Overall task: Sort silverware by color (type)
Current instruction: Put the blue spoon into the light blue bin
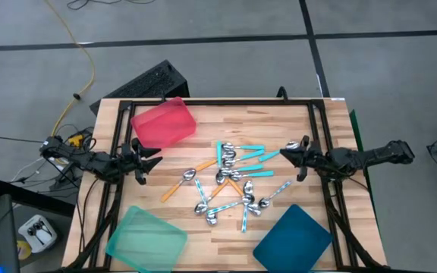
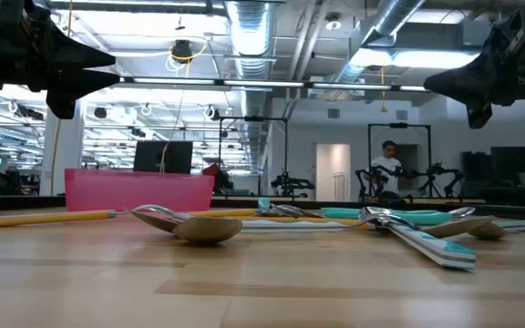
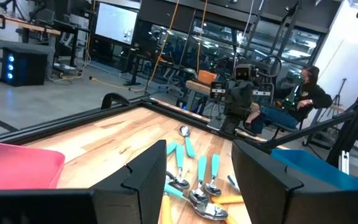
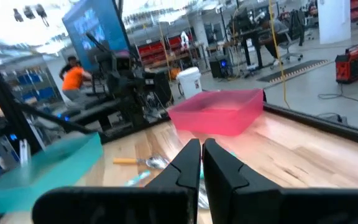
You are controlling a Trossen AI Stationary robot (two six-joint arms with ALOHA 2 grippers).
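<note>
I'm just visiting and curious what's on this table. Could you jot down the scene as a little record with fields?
Surface: wooden table
Spoons: a loose pile at the middle, handles orange, turquoise or pale blue patterned
Red tray: far left, no spoons in it
Mint-green tray: near left, no spoons in it
Dark-blue tray: near right, no spoons in it
Left gripper: open, holding nothing, left of the pile
Right gripper: shut, holding nothing, right of the pile
</note>
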